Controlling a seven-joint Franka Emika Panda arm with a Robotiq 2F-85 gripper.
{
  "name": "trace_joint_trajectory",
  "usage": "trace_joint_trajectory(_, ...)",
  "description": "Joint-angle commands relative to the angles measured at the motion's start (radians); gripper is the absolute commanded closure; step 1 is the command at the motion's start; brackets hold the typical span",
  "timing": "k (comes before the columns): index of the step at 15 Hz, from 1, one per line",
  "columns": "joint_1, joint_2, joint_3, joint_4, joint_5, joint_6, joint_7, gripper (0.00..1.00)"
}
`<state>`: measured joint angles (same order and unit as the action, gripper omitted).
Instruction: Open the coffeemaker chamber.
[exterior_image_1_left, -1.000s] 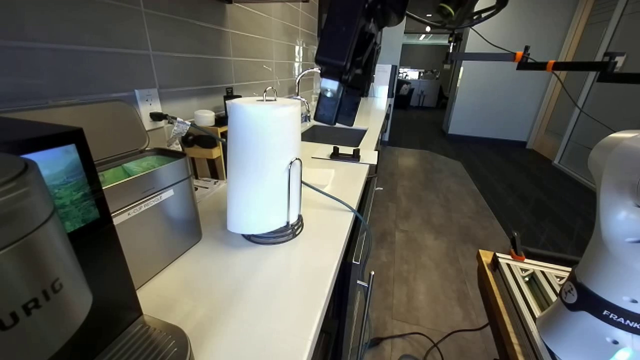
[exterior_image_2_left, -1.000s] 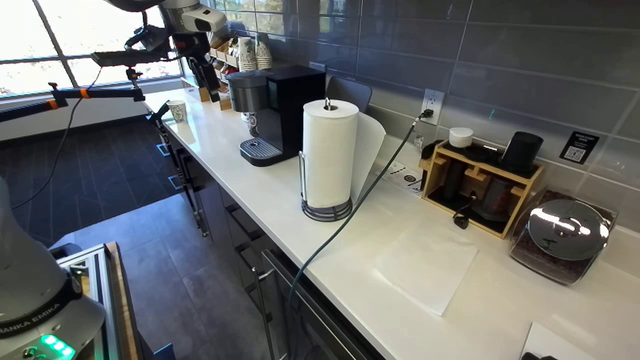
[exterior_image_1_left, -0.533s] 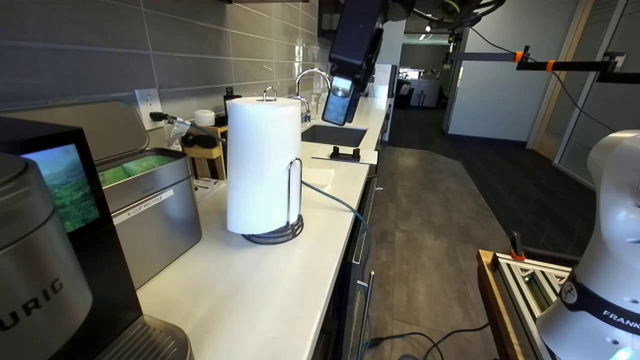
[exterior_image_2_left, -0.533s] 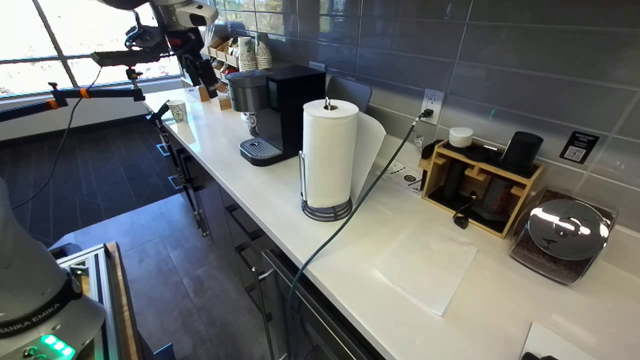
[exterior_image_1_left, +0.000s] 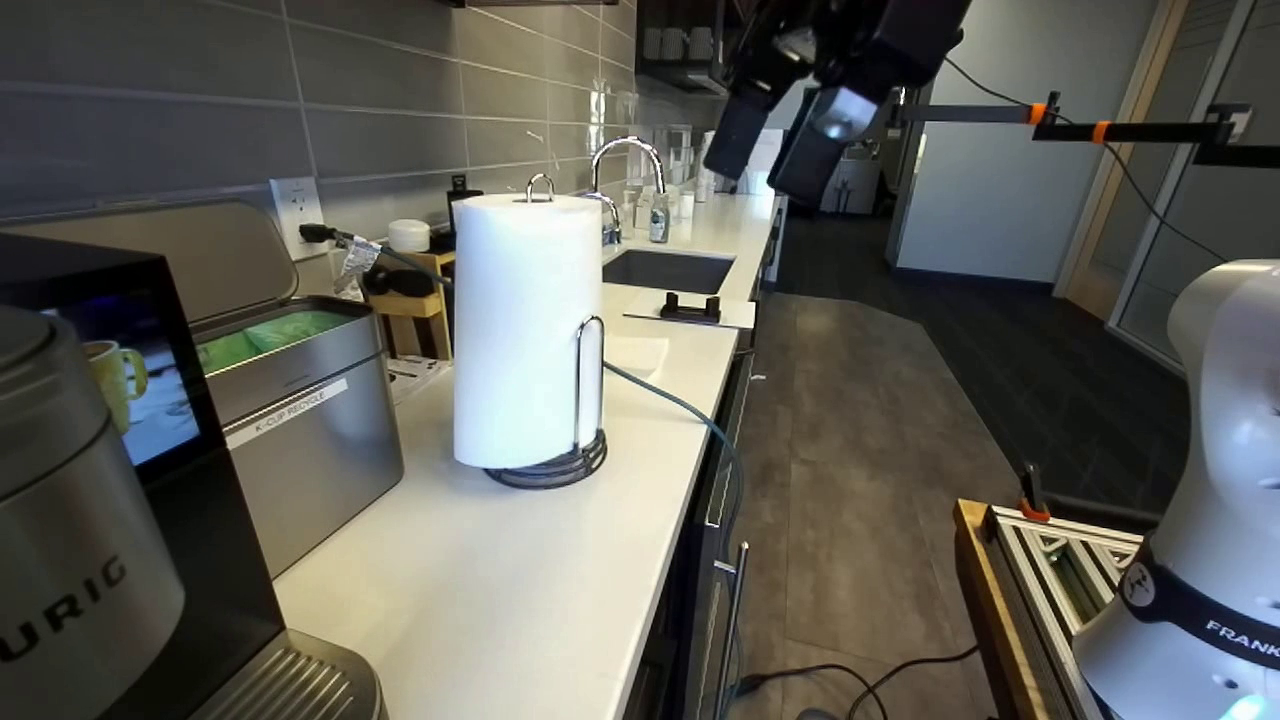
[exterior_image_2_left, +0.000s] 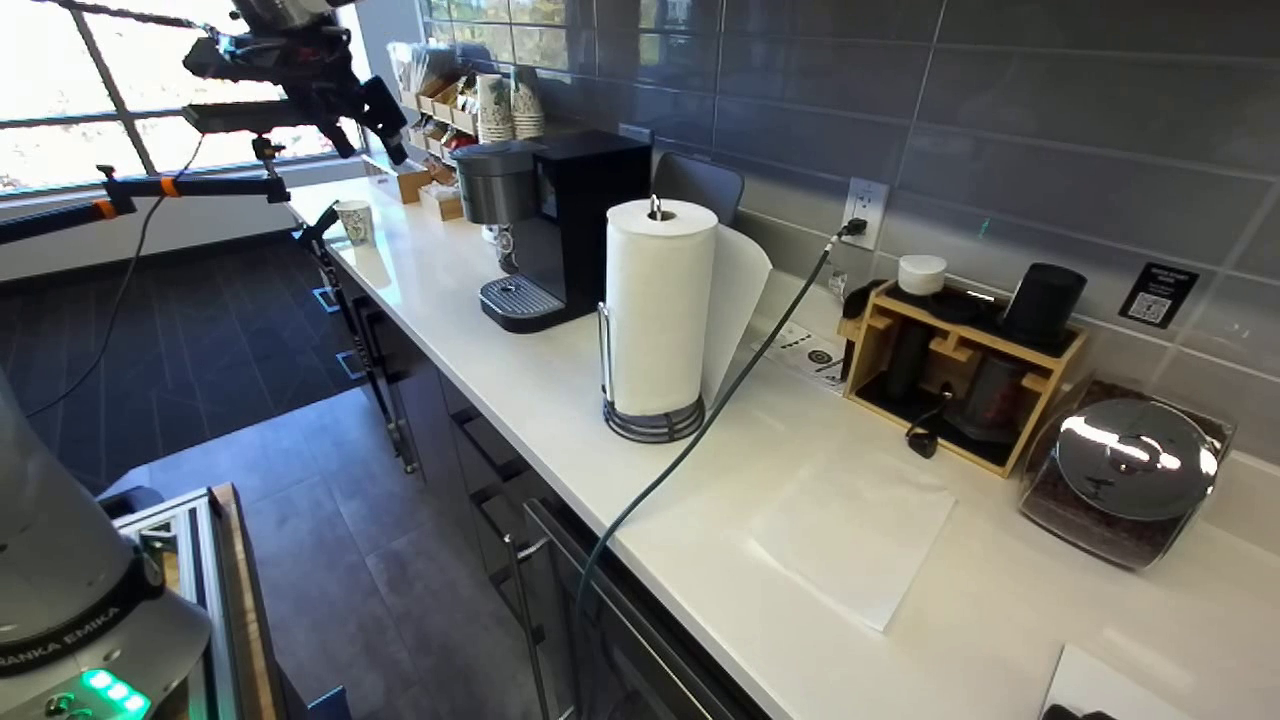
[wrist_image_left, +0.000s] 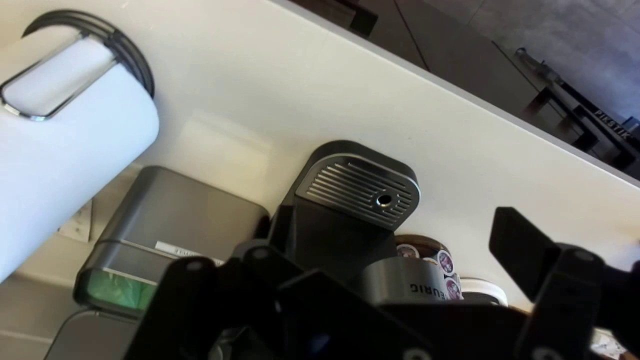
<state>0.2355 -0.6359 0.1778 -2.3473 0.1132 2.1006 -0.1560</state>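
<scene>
Up above the level of the desk (exterior_image_2_left: 520, 370) here, holding the fingers (exterior_image_1_left: 808, 155) spread wide, angled downward, and clear of the coffeemaker (exterior_image_2_left: 605, 215) in an exterior view. Looking down between them in the wrist view now, catching the ribbed drip tray (wrist_image_left: 345, 185), then the silver brew head (wrist_image_left: 397, 280) with dark lettering (wrist_image_left: 426, 290), partly hidden. Out to the coffeemaker itself: standing upright on the desk near the tiled wall (exterior_image_2_left: 830, 110), with a level top (exterior_image_2_left: 497, 151) over that silver brew head, and, though cropped at the left edge of an exterior view, lit up there with a mug (exterior_image_1_left: 112, 375) on its screen (exterior_image_1_left: 168, 405).

Just beside it, on to the recycle bin (exterior_image_1_left: 330, 480), tipped back at the lid (exterior_image_1_left: 170, 250) and showing green liner (exterior_image_1_left: 290, 330) inside. Next along, spotting the paper towel roll (exterior_image_2_left: 660, 310), upright on its wire stand (exterior_image_2_left: 655, 430) and trailing a loose sheet (exterior_image_2_left: 738, 290) behind. Past the far side of the coffeemaker, picking out stacks of paper cups (exterior_image_2_left: 495, 105) by the wall and a single paper cup (exterior_image_2_left: 355, 222) near the front edge of the desk. Over at the opposite end, finding a wooden rack (exterior_image_2_left: 1045, 405), a flat white sheet (exterior_image_2_left: 860, 540) and a jar (exterior_image_2_left: 1090, 520) with a shiny lid (exterior_image_2_left: 1140, 455). And from the wall outlet (exterior_image_2_left: 865, 205), down past the roll and over the edge of the desk, tracing the dark cable (exterior_image_2_left: 662, 480).
</scene>
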Motion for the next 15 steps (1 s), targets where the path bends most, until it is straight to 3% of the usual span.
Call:
trace_joint_trajectory(1,0.025,-0.041,-0.055,-0.066,-0.063,0.137,-0.16,0.0)
trace_joint_trajectory(6,0.109,-0.02,-0.083,-0.144,-0.069,0.407,-0.328,0.0)
trace_joint_trajectory(9,0.234,-0.009,-0.117,-0.204,-0.025,0.535,-0.42,0.0)
trace_joint_trajectory(10,0.291,0.001,-0.141,-0.204,0.001,0.511,-0.452,0.0)
trace_joint_trajectory(11,0.305,0.009,-0.148,-0.199,0.004,0.476,-0.447,0.0)
trace_joint_trajectory(12,0.25,0.0,-0.113,-0.184,-0.04,0.486,-0.387,0.0)
trace_joint_trajectory(15,0.293,0.009,-0.132,-0.194,-0.021,0.486,-0.41,0.0)
